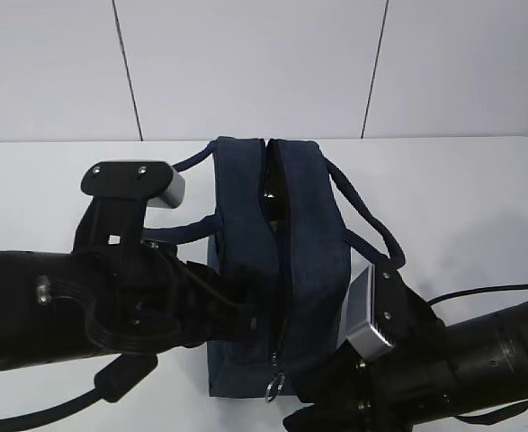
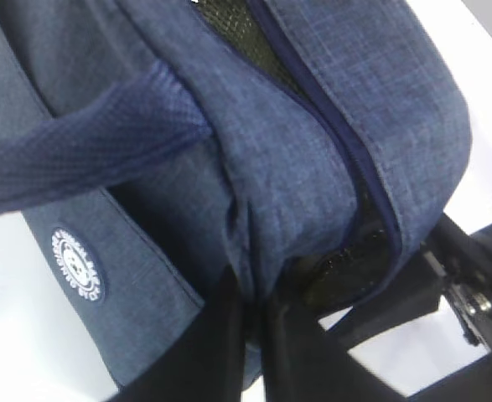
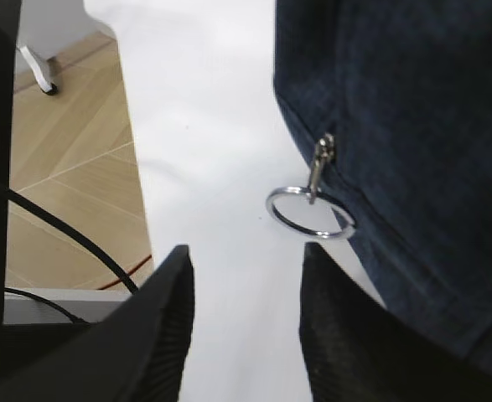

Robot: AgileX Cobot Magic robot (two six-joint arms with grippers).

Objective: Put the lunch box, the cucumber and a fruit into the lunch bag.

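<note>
The dark navy lunch bag (image 1: 281, 261) stands in the middle of the white table, its top zipper partly parted over a black lining (image 2: 266, 50). My left gripper (image 2: 252, 314) is shut on a fold of the bag's fabric just left of the zipper, near its front end. My right gripper (image 3: 246, 264) is open and empty over the table by the bag's front end. The silver ring zip pull (image 3: 310, 213) lies just ahead of its right finger (image 3: 346, 335). It also shows at the middle of the bag's front bottom edge. The lunch box, the cucumber and the fruit are out of view.
The bag's two loop handles (image 1: 371, 220) hang out to either side; one handle (image 2: 78, 155) crosses the left wrist view. The table edge (image 3: 141, 226) runs close to the right gripper, with wooden floor (image 3: 69, 159) and black cables (image 3: 53, 226) beyond it.
</note>
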